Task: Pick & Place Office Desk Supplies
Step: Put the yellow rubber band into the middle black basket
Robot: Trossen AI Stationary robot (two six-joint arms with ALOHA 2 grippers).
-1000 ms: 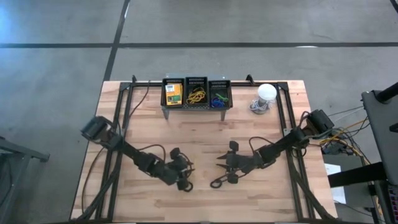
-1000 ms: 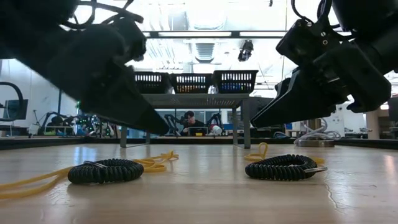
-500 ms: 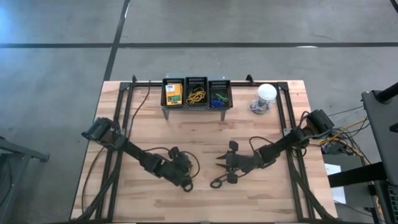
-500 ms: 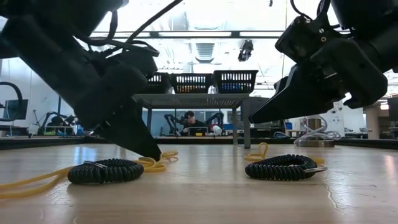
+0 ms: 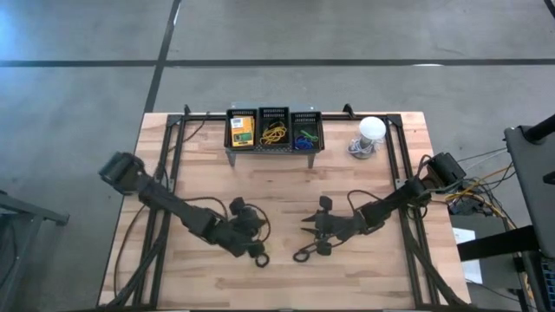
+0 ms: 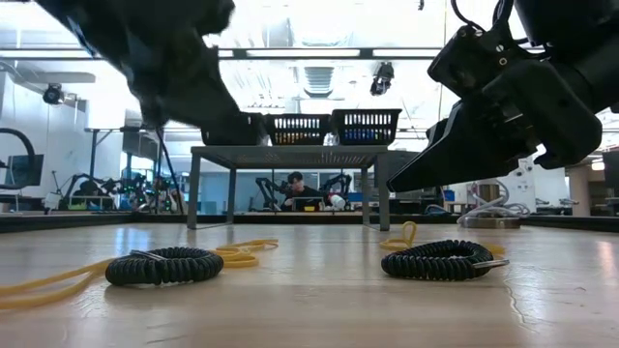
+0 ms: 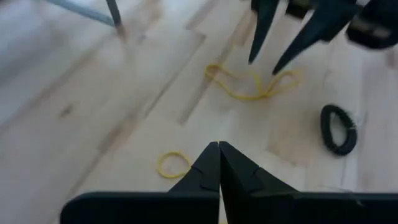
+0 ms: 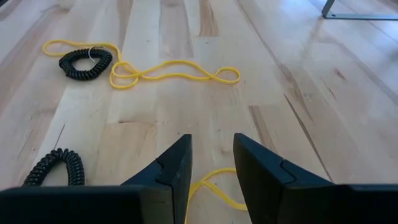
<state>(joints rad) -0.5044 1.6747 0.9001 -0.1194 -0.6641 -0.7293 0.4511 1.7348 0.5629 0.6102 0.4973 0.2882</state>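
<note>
Yellow rubber bands lie loose on the wooden table: a long twisted one (image 8: 174, 73), a small loop (image 7: 174, 165) and one (image 8: 211, 183) under my right gripper. Two black coiled bands (image 6: 164, 266) (image 6: 440, 259) lie near the front. My left gripper (image 7: 219, 147) is shut, raised above the table (image 6: 242, 124), and I see nothing between its fingers. My right gripper (image 8: 212, 140) hovers open over its yellow band, clear of the table (image 6: 392, 186). In the high view the grippers (image 5: 250, 230) (image 5: 305, 232) face each other.
A grey shelf (image 5: 273, 149) at the far side carries three black baskets: a crayon box (image 5: 241, 130), yellow bands (image 5: 273, 132) and green and blue items (image 5: 305, 137). A white bulb-like object (image 5: 371, 130) stands at the far right. Black frame rails (image 5: 173, 173) run along both sides.
My left gripper dipped its open fingers to the yellow band beside the left coil, shut, then rose well clear of the table and drew back a little toward the far left. The band still lies on the table.
</note>
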